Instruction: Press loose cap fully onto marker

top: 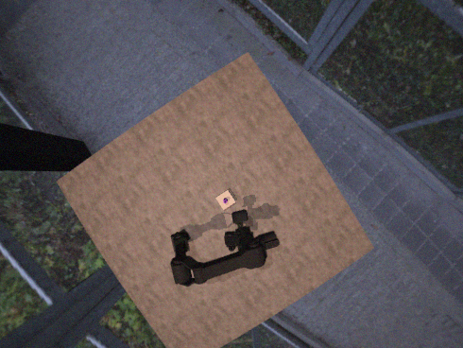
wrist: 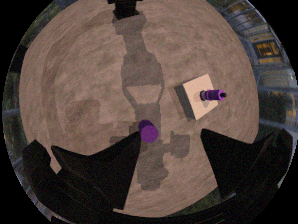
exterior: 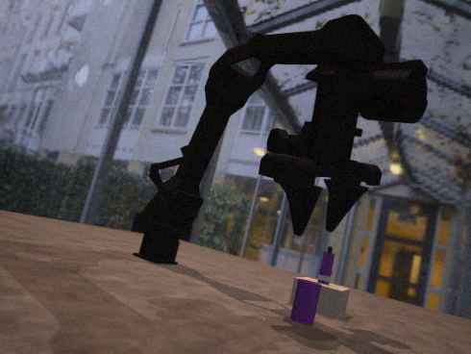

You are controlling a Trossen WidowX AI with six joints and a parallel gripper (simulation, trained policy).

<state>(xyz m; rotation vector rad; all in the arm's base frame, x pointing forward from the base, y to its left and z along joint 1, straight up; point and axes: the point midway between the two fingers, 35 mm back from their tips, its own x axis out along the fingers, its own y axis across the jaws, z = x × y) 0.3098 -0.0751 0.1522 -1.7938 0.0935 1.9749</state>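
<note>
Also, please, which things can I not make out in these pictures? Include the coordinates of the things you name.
- Purple cylindrical cap point(exterior: 306, 302) point(wrist: 149, 133): hidden in the top view, probably by the black arm.
- Lower part of the purple marker with dark tip point(top: 225, 200) point(exterior: 326, 265) point(wrist: 215, 95): sunk inside the pale square block point(top: 220, 201) point(exterior: 333, 299) point(wrist: 192, 90), exterior view.
- Black fingertips: too small and dark, top view.
- Cap's opening: not visible, exterior and wrist views.
</note>
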